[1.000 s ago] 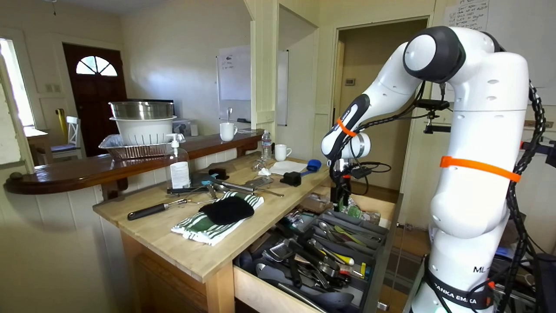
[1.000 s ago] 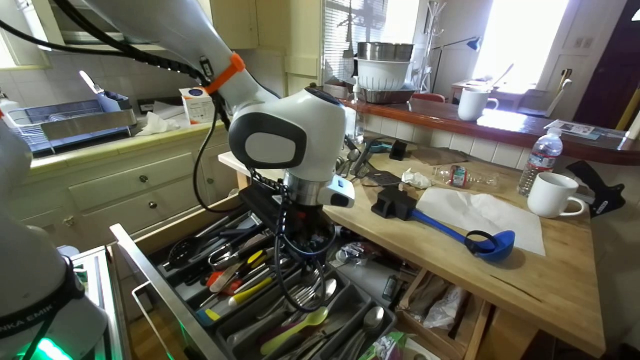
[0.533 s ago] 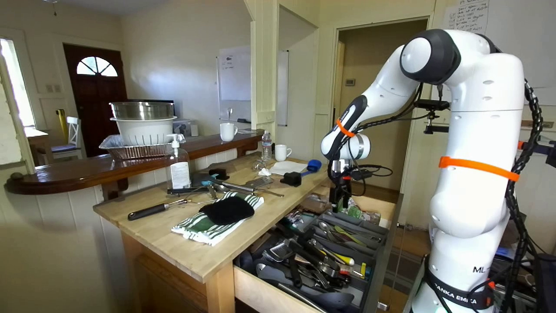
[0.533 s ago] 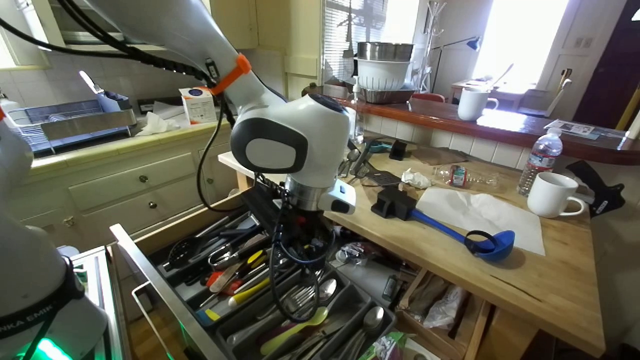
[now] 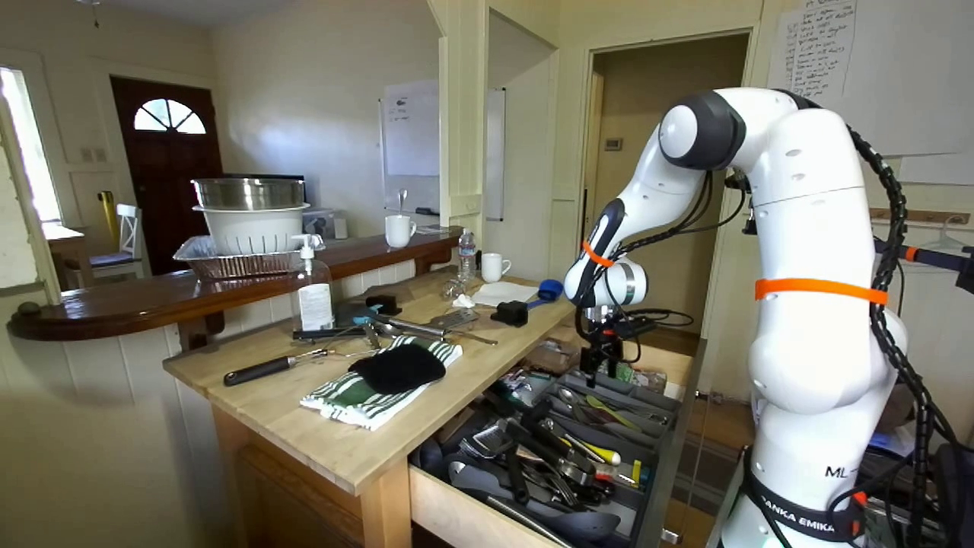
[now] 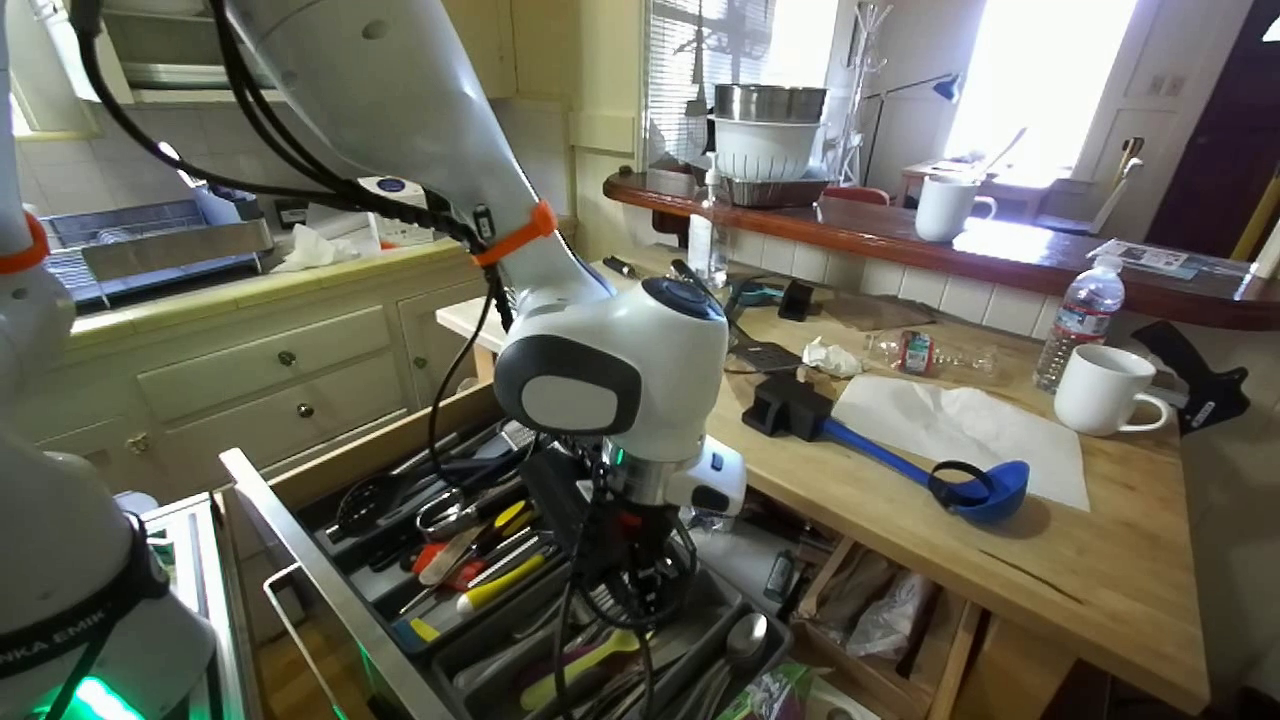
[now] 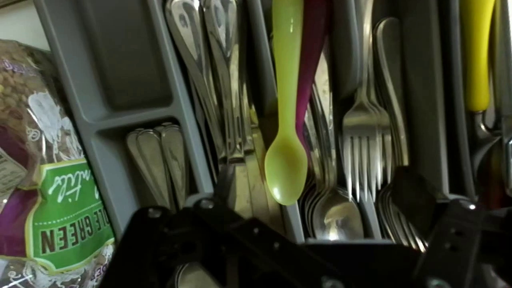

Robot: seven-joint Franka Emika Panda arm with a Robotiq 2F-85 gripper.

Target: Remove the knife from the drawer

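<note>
The open drawer [image 5: 475,511] shows in both exterior views, with its front edge [image 6: 310,570] and a grey utensil tray inside. In the wrist view several metal knives [image 7: 243,186] lie side by side in one tray compartment, handles toward the top of the picture. My gripper [image 7: 320,188] is open and empty above the tray. Its left finger overlaps the knife blades in the picture; its right finger is over the forks. Whether a finger touches anything cannot be told. In both exterior views the gripper [image 5: 601,364] hangs down over the cutlery compartments; it also shows here [image 6: 645,590].
A yellow-green spoon [image 7: 287,168] and metal spoons [image 7: 336,214] lie beside the knives, with forks [image 7: 366,136] further right. Tray walls divide them. A lentil bag [image 7: 68,216] lies beside the tray. The wooden counter [image 6: 850,480] overhangs the drawer, with a blue ladle [image 6: 990,492] on it.
The arm has reached further out and lower. The gripper has moved down toward the cutlery, and rightward in an exterior view. The utensils have not visibly moved.
</note>
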